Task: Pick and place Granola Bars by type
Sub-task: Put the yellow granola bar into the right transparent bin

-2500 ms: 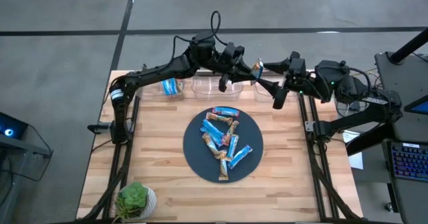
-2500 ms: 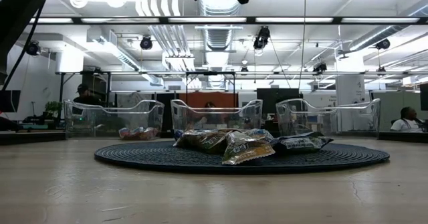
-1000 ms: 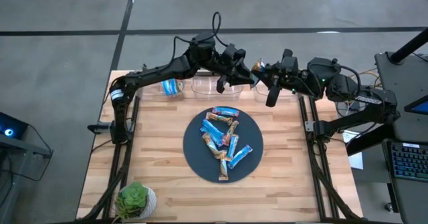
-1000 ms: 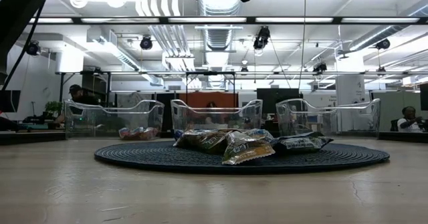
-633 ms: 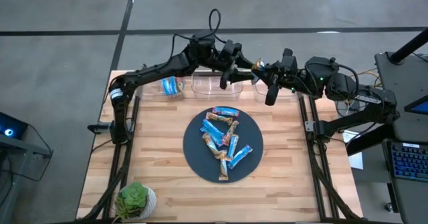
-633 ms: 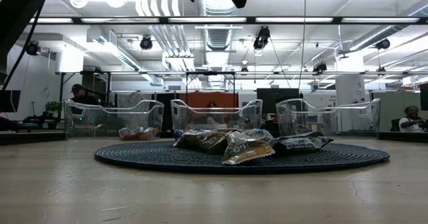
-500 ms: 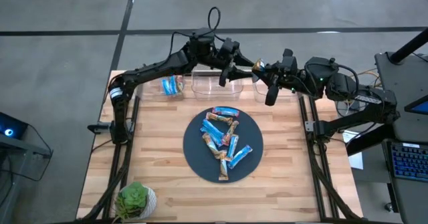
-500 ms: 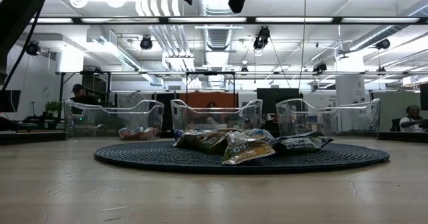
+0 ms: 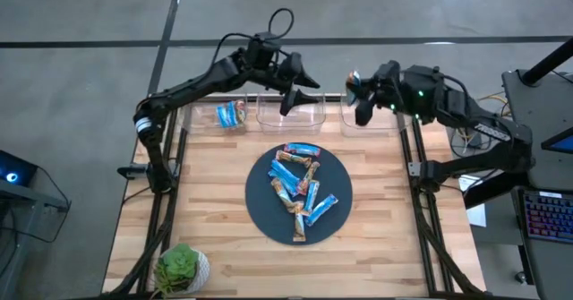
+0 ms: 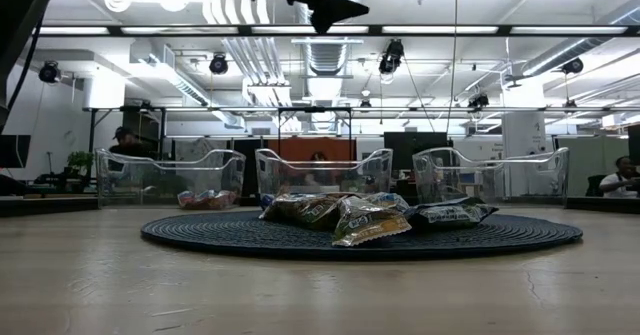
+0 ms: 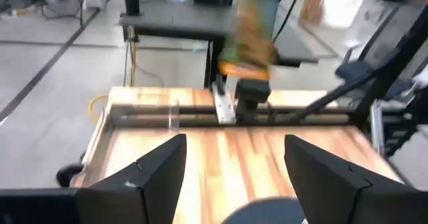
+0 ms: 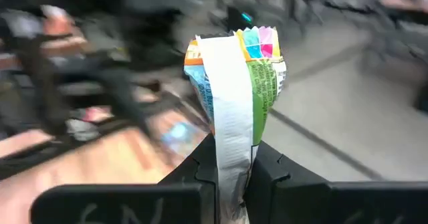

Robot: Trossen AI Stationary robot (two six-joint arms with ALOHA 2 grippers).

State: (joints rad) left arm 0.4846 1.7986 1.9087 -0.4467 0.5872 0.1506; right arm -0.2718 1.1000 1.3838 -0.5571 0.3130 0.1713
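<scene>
Several granola bars (image 9: 298,191), blue and brown-tan, lie heaped on a dark round disc (image 9: 260,206) at mid-table; the low view shows the pile (image 10: 350,215) too. A blue bar and a brown-orange one lie in the left of three clear bins. My right gripper (image 9: 356,91) hovers over the right bin (image 9: 372,121), shut on a green-and-orange bar (image 12: 234,83). My left gripper (image 9: 295,92) hangs open over the middle bin (image 9: 291,114), its fingers (image 11: 154,177) with nothing between them. My right gripper pinches the bar's lower end (image 12: 232,158) between its two fingers (image 12: 200,174). The bar stands out beyond the fingertips, its white back seam toward the camera. It is lifted clear, high above the table.
The three clear bins (image 10: 322,170) stand in a row along the far edge. A small potted plant (image 9: 182,269) sits at the near left corner. Bare wood lies to the left, right and near side of the disc.
My left gripper has let go of the bar, opened and drawn away toward the table's left, over the middle bin. My right gripper has taken the bar and moved a little toward the far edge, over the right bin.
</scene>
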